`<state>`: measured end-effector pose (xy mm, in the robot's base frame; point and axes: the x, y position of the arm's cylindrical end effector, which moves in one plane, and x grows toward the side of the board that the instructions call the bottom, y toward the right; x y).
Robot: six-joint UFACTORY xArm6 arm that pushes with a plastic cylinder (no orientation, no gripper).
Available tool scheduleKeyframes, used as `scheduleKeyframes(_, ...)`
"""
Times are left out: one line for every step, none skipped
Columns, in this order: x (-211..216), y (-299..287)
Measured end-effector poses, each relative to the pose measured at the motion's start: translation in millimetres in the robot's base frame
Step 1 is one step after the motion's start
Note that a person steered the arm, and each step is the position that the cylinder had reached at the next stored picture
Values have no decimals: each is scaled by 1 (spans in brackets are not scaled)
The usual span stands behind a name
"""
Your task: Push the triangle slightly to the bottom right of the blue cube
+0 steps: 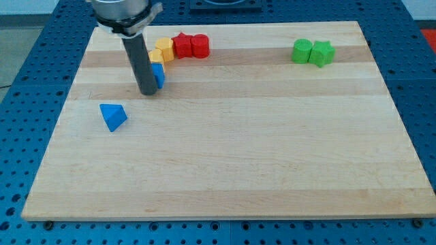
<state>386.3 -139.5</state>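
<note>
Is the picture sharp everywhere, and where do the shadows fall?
Camera view: evenly lit, no strong glare on the wooden board; the blue triangle and green blocks look crisp, with soft, short shadows. The rod is a little blurred near the top edge; my tip rests just left of the blue cube, partly hiding it.

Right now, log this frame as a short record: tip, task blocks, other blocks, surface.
tip: my tip rests at the view's left side of the blue cube, seemingly touching
triangle: blue triangle lies apart, to the view's lower left of the tip
neighbours: yellow blocks, red blocks
far right: green blocks
surface: wooden board
</note>
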Motion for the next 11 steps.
scheduleKeyframes(0, 16)
scheduleKeyframes(0, -11)
scheduleKeyframes(0, -104)
scheduleKeyframes(4, -165)
scheduleKeyframes(40, -145)
scheduleKeyframes(61, -94)
scheduleKeyframes(80, -55)
scheduleKeyframes(88, -22)
scheduleKeyframes(86, 12)
scheduleKeyframes(82, 25)
scheduleKeyframes(97, 48)
